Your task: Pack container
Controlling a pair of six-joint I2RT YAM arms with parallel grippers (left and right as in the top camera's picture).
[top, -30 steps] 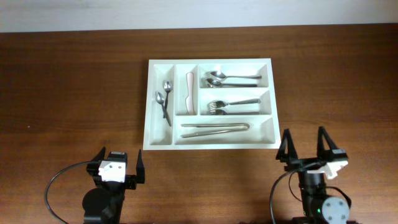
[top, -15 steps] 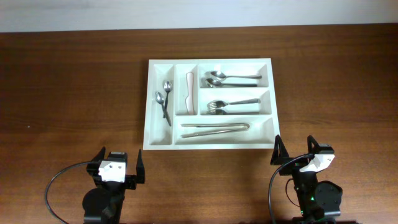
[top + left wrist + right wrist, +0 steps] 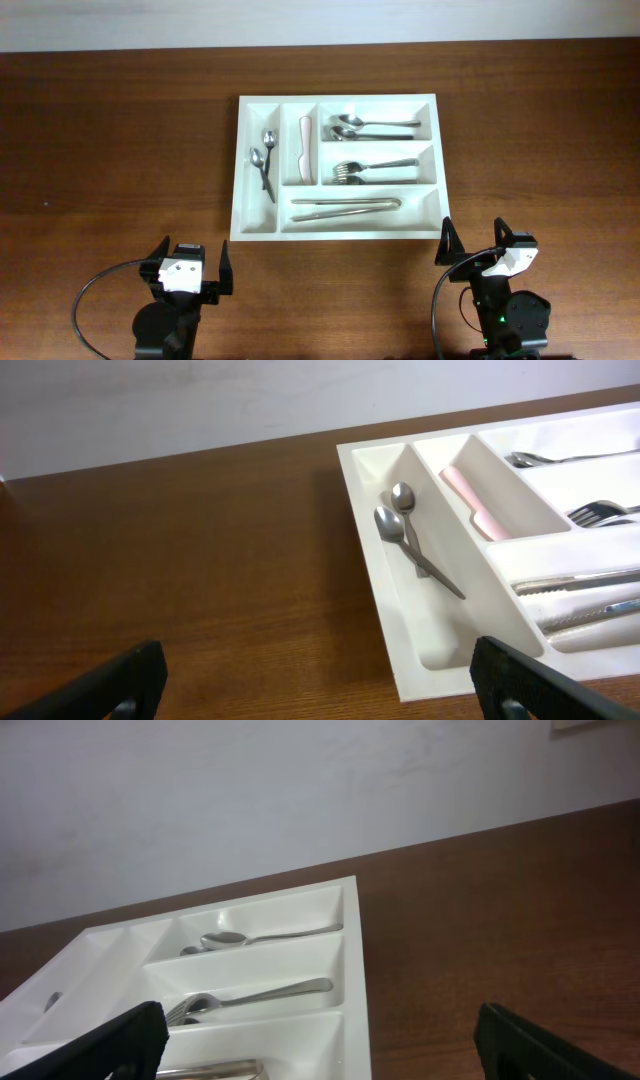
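The container (image 3: 425,210) sits flat on the table (image 3: 120,150), in the middle and toward the far side, with its long edges running left to right from where I watch. Its two narrow compartments are at my left end. The outermost one holds two small spoons (image 3: 265,160) lying side by side with bowls pointing away from the arms. The next one holds a pale pink-handled piece (image 3: 305,145); I can't make out what kind of utensil it is. To the right are the three crosswise compartments. The farthest has larger spoons (image 3: 370,126), the middle one forks (image 3: 370,168), and the nearest a pair of long silver tongs (image 3: 345,206).

Both arms are at the near edge of the table, their fingertips close to the container. The left gripper (image 3: 193,250) is in front of the container's left corner. Its fingers (image 3: 120,682) are spread wide with nothing between them. The right gripper (image 3: 471,240) is just off the near right corner, and its fingers (image 3: 100,1045) are also spread and empty. A black cable (image 3: 95,300) loops beside the left arm. A pale wall (image 3: 300,20) runs along the far edge of the table.
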